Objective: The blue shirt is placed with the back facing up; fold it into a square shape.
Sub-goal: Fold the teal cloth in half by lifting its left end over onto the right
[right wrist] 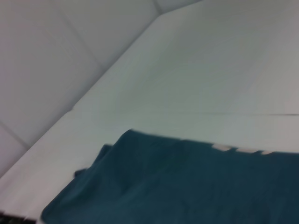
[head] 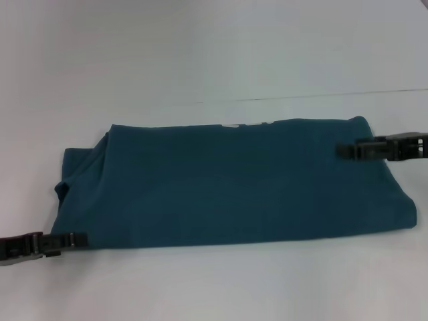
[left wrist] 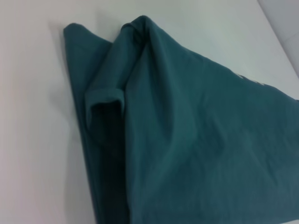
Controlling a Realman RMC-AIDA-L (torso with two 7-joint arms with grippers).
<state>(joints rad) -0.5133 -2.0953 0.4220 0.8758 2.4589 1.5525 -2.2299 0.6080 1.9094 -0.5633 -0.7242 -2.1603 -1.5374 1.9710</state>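
Observation:
The blue shirt [head: 234, 187] lies flat on the white table as a long rectangle, plain side up. A strip of white lettering [head: 244, 124] peeks out along its far edge. A sleeve [head: 75, 167] is tucked in at the shirt's left end, and the left wrist view shows it as a rolled fold [left wrist: 105, 100]. My left gripper [head: 83, 239] is at the shirt's near left corner, right at the cloth edge. My right gripper [head: 340, 151] reaches in over the far right part of the shirt. In the right wrist view the shirt [right wrist: 187, 186] and the lettering [right wrist: 238, 149] are visible.
The white table [head: 200, 53] stretches on all sides of the shirt. A thin dark seam [head: 321, 95] runs across it behind the shirt. In the right wrist view a pale wall [right wrist: 56, 56] rises beyond the table's edge.

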